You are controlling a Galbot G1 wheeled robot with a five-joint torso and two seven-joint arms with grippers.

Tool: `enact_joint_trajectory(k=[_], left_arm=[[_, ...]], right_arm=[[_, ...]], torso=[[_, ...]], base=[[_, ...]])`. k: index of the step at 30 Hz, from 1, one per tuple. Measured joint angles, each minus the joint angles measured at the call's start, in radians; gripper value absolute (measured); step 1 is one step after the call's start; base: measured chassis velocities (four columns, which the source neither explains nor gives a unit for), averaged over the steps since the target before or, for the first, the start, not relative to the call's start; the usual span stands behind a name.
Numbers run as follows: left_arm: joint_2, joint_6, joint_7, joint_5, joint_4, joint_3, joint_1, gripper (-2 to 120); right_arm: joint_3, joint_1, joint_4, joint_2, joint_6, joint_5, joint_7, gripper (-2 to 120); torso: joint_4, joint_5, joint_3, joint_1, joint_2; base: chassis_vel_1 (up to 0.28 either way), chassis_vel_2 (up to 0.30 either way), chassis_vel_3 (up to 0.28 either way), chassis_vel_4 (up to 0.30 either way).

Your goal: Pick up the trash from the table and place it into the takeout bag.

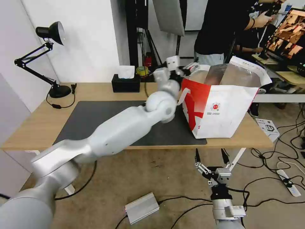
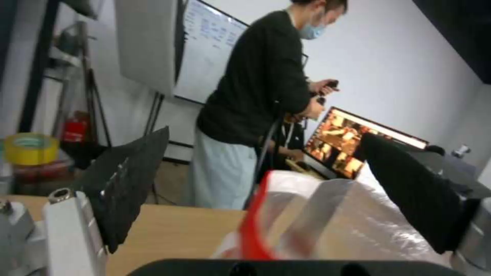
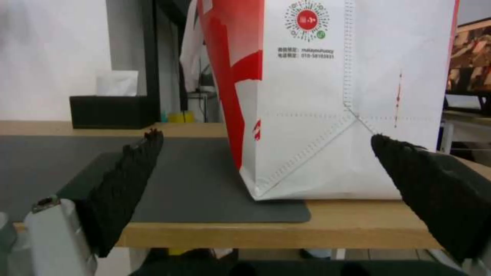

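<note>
The takeout bag point(image 1: 222, 108), white and red with a foil lining, stands open on the right end of the table point(image 1: 35, 127), partly on the dark mat point(image 1: 89, 117). My left arm reaches across the mat, and my left gripper point(image 1: 190, 68) hovers at the bag's far-left rim. In the left wrist view this gripper point(image 2: 266, 180) is open and holds nothing, with the foil-lined bag point(image 2: 337, 222) just under it. My right gripper point(image 1: 211, 156) hovers open just in front of the table's front edge, facing the bag point(image 3: 327, 107); its fingers point(image 3: 128, 176) are spread wide. The trash is out of view.
A black tissue box point(image 1: 125, 83) and a yellow tape roll point(image 1: 143, 70) sit at the table's back edge, and a desk lamp point(image 1: 52, 57) stands at the far left. A person stands behind the bag. A silver box point(image 1: 142, 207) and cables lie on the floor.
</note>
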Motion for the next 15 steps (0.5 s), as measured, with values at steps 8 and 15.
enact_joint_trajectory(k=[8,15], left_arm=[[0.124,-0.021,0.022,0.056,-0.12,-0.072,0.12,100],[0.226,-0.025,0.049,0.15,-0.24,-0.16,0.25,100]], right_arm=[[0.0,0.0,0.0,0.0,0.0,0.0,0.0,100],[0.0,0.0,0.0,0.0,0.0,0.0,0.0,100]], torso=[[-0.0001,0.0,0.0,0.0,0.0],[-0.0001,0.0001,0.0,0.0,0.0]], base=[[0.0,0.0,0.0,0.0],[0.0,0.0,0.0,0.0]])
